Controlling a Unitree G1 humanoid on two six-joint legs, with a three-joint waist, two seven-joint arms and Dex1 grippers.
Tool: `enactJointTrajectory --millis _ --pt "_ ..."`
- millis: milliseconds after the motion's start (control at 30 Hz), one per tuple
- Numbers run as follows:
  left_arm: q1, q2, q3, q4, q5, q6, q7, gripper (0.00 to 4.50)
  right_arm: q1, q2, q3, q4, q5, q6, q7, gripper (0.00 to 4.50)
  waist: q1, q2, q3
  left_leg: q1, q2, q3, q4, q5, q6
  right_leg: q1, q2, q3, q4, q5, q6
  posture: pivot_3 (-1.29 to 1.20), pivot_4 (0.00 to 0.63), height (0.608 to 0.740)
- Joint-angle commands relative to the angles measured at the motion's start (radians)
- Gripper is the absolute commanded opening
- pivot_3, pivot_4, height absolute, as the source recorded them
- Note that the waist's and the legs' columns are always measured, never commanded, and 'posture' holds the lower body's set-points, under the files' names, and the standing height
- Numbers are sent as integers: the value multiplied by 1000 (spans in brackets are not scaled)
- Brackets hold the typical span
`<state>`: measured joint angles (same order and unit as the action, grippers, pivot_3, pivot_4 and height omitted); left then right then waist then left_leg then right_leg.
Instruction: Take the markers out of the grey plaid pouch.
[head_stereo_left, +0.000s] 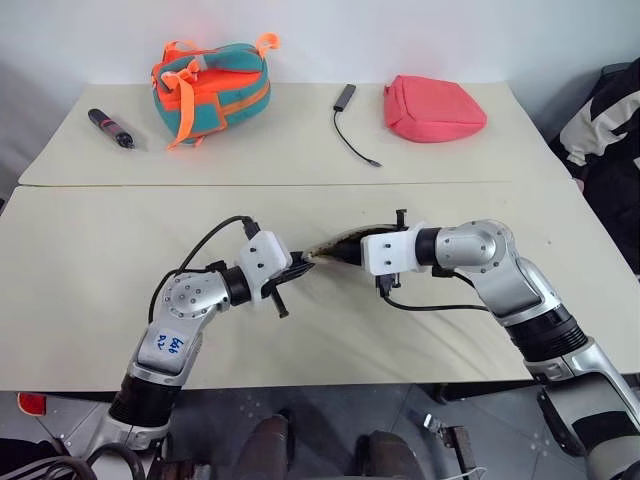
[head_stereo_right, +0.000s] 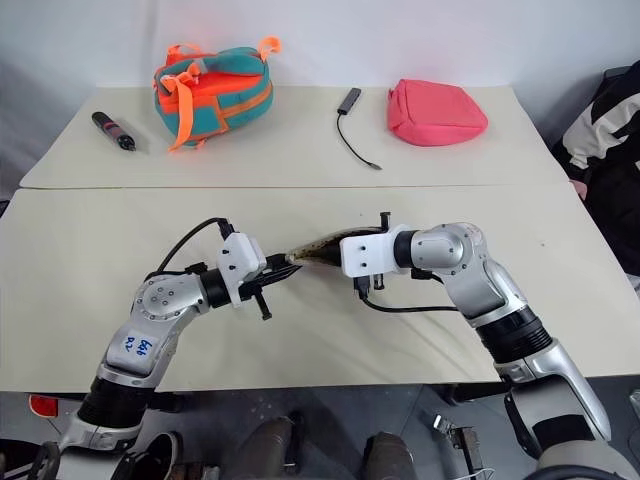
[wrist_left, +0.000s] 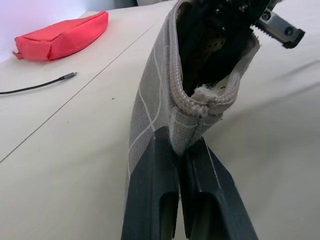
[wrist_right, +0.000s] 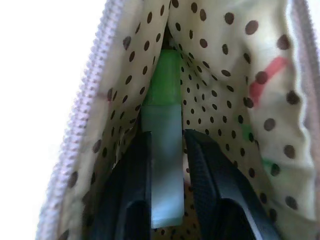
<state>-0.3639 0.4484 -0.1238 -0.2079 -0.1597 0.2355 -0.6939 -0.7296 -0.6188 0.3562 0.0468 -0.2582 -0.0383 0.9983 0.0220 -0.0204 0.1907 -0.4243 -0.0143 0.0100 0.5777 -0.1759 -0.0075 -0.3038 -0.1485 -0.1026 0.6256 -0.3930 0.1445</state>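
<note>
The grey plaid pouch (head_stereo_left: 335, 243) is held up off the table between my two arms, its zipper mouth open. My left gripper (wrist_left: 179, 145) is shut on the pouch's end corner, just below the zipper's end (wrist_left: 200, 100). My right gripper (wrist_right: 165, 135) reaches into the mouth, down into the beige dotted lining (wrist_right: 220, 60). Its two black fingers (wrist_right: 137, 170) press on either side of a green marker (wrist_right: 162, 100) that lies lengthwise deep in the pouch. In the eye views the pouch hides the right fingertips.
On the far table lie a teal-and-orange bag (head_stereo_left: 210, 85), a thick black pen with a red band (head_stereo_left: 110, 127), a black cable (head_stereo_left: 355, 135) and a pink pouch (head_stereo_left: 432, 108). A person's striped sleeve (head_stereo_left: 605, 120) shows at the right edge.
</note>
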Motion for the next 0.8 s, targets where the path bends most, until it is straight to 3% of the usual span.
enactJointTrajectory --millis 33,233,433,567,800 --pt "-7 -29 27 -99 -123 89 -22 0 -16 -1 9 -27 -2 1 24 1026 0 0 0 0 0 0 0 0 0 0 0 0 0 0 0 0 150 740" --pt "-21 -35 42 -152 -305 345 -56 0 -100 -64 -17 -35 81 63 206 1026 -2 0 0 0 0 0 1 0 0 0 0 0 0 0 0 0 150 740" --pt "-27 -82 140 -145 -534 564 -25 0 -136 -117 -20 -154 198 289 375 1026 -1 0 0 0 1 -1 2 0 0 1 0 0 -3 0 0 0 150 740" --pt "17 -47 83 -120 -434 507 -27 0 -107 -153 26 -153 154 295 402 1026 0 0 0 0 0 -1 2 0 0 1 0 0 -3 0 0 0 150 740" --pt "44 -55 45 -146 -402 471 -1 0 -55 -123 99 -110 77 265 348 1026 0 0 0 0 0 0 3 0 0 2 0 0 -4 0 0 0 150 740"
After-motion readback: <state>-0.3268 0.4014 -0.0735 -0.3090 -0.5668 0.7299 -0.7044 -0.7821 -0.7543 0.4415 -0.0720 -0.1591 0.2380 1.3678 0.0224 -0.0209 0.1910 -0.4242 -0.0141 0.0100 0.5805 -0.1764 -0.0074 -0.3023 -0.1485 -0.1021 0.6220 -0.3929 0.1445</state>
